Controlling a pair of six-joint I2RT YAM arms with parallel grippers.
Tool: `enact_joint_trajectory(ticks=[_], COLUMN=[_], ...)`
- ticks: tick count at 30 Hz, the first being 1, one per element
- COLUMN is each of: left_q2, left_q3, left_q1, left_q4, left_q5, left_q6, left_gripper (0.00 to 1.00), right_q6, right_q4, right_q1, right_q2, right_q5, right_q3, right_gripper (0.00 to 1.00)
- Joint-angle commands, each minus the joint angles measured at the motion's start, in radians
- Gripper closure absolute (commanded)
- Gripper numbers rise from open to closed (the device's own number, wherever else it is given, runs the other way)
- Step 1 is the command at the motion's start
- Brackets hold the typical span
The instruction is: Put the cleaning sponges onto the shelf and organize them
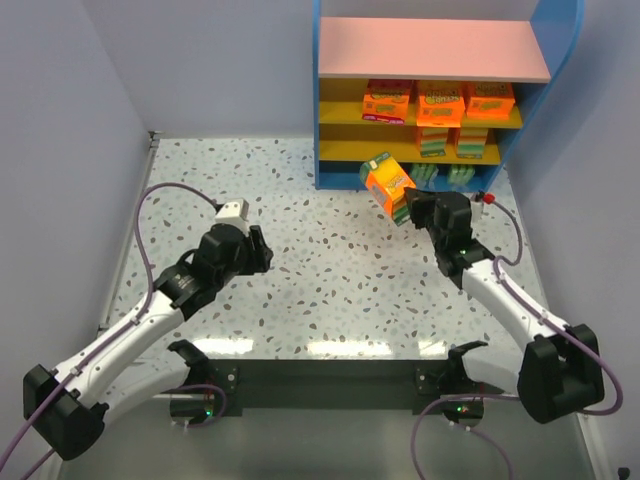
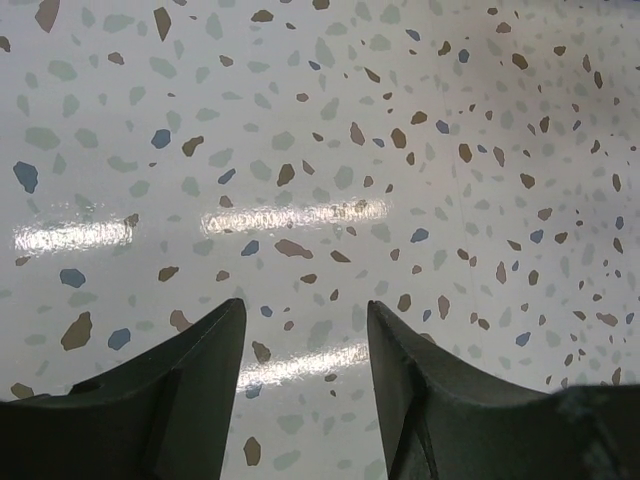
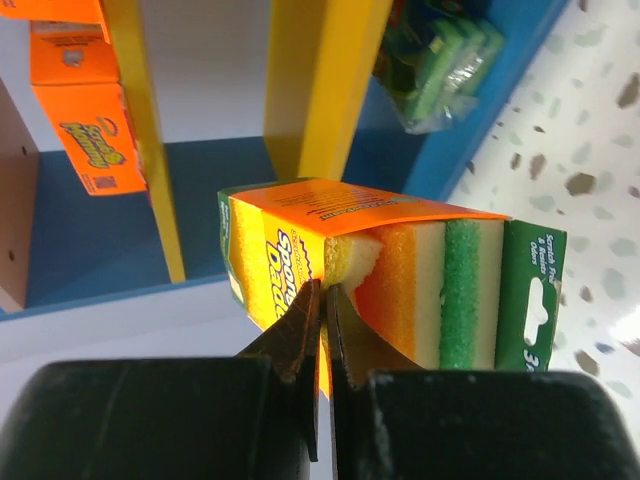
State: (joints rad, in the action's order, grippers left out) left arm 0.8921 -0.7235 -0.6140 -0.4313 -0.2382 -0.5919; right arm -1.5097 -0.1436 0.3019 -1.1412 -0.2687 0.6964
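Spreading widest is the table (image 1: 300, 300), a glossy white slab speckled with brown, blue and grey chips and streaked with glare. At its far right stands the shelf (image 1: 430, 48), a boxy blue frame with a flat matte pink top board and smooth yellow tiers.

Both arms are black and white with looping purple cables. The left arm (image 1: 130, 335) reaches over the middle-left of the table, and the right arm (image 1: 500, 295) stretches toward the shelf front.

Sponges (image 1: 440, 102) sit on the shelf as rectangular packs. Three orange cardboard ones stand in a row on the upper yellow tier. Two more (image 1: 452, 142) lie on the tier below, showing green edges. Green sponges in crinkly clear wrap (image 1: 460, 176) rest at the bottom.

One pack (image 1: 388, 185) hangs tilted in the air just in front of the lowest tier, off the table. It is an orange printed sleeve with a green end, and its open side shows yellow, orange, white and coarse green sponge layers. The right pincer (image 1: 408, 207) is closed tight on this pack's lower edge, its thin dark fingers nearly meeting.

The left pincer (image 2: 303, 320) stands parted with nothing between its blunt black tips, above bare speckled surface.
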Motion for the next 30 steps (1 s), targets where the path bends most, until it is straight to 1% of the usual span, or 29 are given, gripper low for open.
enact_joint_trajectory(ticks=[1, 9, 10, 15, 19, 22, 25, 30], left_q2=[-0.031, -0.064, -0.065, -0.079, -0.090, -0.096, -0.097, -0.108], left_q3=[-0.004, -0.022, -0.025, -0.045, -0.051, -0.047, -0.045, -0.044], left_q1=[0.007, 0.007, 0.007, 0.007, 0.007, 0.008, 0.007, 0.007], left_q4=[0.031, -0.014, -0.020, -0.046, -0.060, -0.063, -0.064, -0.083], left_q5=[-0.003, -0.029, -0.030, -0.039, -0.042, -0.039, -0.032, -0.029], left_q6=[-0.017, -0.009, -0.006, 0.000, -0.005, -0.009, -0.016, -0.017], left_gripper=[0.43, 0.44, 0.44, 0.44, 0.44, 0.44, 0.45, 0.45], right_q6=[-0.004, 0.003, -0.007, -0.053, -0.121, -0.171, -0.225, -0.282], right_q4=[-0.028, -0.024, -0.008, -0.005, 0.077, 0.088, 0.114, 0.087], right_q1=[0.003, 0.002, 0.002, 0.005, 0.008, 0.025, 0.034, 0.045], right_q2=[-0.080, -0.258, -0.294, -0.371, -0.436, -0.482, -0.535, -0.595], right_q5=[-0.076, -0.122, -0.124, -0.176, -0.248, -0.312, -0.336, -0.385], right_q3=[0.122, 0.276, 0.310, 0.399, 0.503, 0.535, 0.574, 0.584], right_gripper=[1.00, 1.00, 1.00, 1.00, 1.00, 1.00, 1.00, 1.00])
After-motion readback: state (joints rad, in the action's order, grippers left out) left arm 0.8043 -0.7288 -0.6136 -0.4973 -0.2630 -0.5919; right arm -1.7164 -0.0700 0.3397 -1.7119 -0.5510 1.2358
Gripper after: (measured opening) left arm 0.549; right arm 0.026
